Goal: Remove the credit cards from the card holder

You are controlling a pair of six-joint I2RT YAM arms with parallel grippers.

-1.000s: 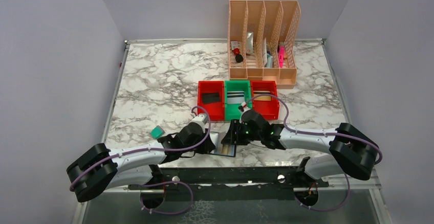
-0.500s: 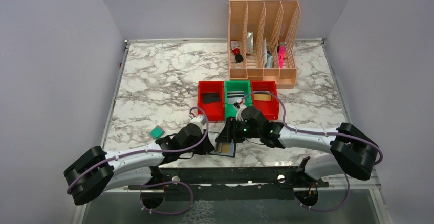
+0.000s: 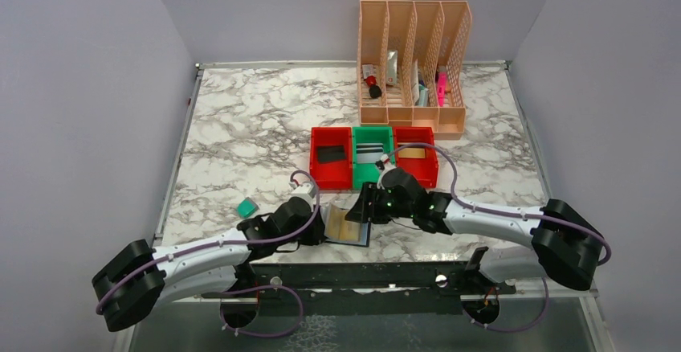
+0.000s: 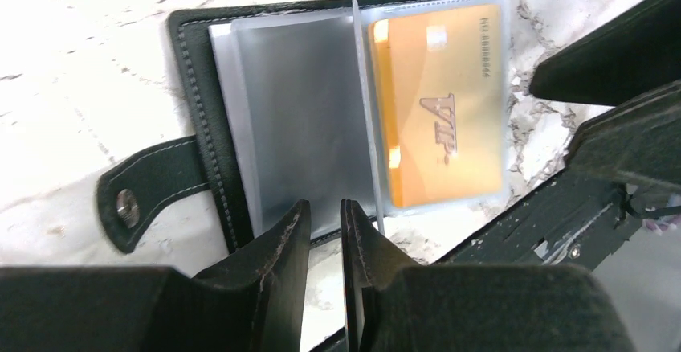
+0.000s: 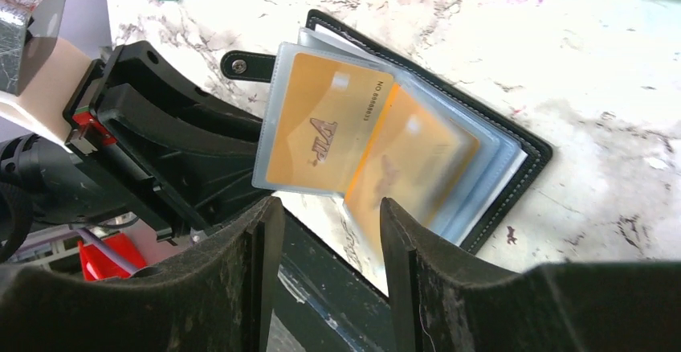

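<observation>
The black card holder (image 3: pixel 350 227) lies open at the table's near edge, strap tab (image 4: pixel 148 195) to its side. Its clear sleeves are fanned out. One sleeve holds a gold VIP card (image 4: pixel 438 111), also seen in the right wrist view (image 5: pixel 321 131). A second gold card (image 5: pixel 409 175), blurred, reaches down between my right gripper's jaws. My right gripper (image 5: pixel 329 239) is open over the holder. My left gripper (image 4: pixel 325 227) sits at the holder's left edge with a narrow gap between its fingers; it also shows from above (image 3: pixel 320 228).
Three small bins stand behind the holder: red (image 3: pixel 331 177), green (image 3: pixel 365 177), red (image 3: pixel 417 177), each with a card inside. A peach file organizer (image 3: pixel 413 115) stands further back. A small green block (image 3: pixel 246 206) lies to the left. The black table rail (image 3: pixel 361 276) runs close in front.
The left arm has drawn back to the left. A sleeve has turned over, so gold cards now show in the open holder. The right gripper has shifted slightly over it.
</observation>
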